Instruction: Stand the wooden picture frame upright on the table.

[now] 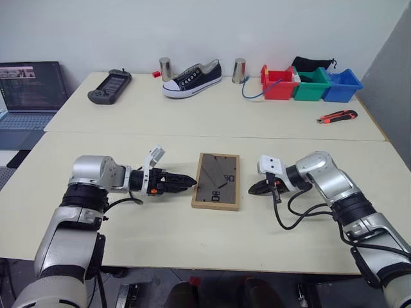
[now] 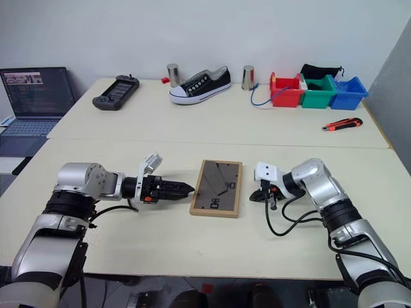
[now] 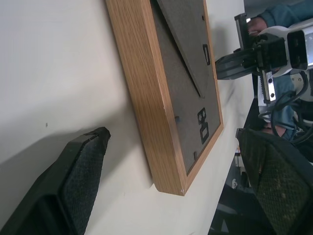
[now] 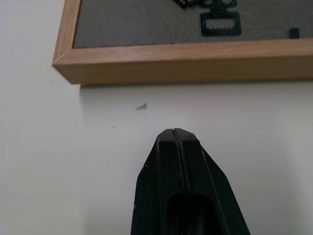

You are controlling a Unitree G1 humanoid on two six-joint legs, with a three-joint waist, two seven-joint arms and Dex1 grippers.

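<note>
The wooden picture frame [image 1: 216, 181] is lying flat on the pale surface [image 1: 160, 224], its grey backing and stand flap facing up, midway between the two arms. The left fingers [image 3: 78, 181] are standing wide apart just beside the frame's left edge, pointing at it and holding nothing. The right fingers [image 4: 177, 161] are pressed fully together, empty, their tip resting near the frame's right edge without touching it. A sneaker [image 1: 192, 78] and coloured bins [image 1: 311, 84] are sitting well beyond.
</note>
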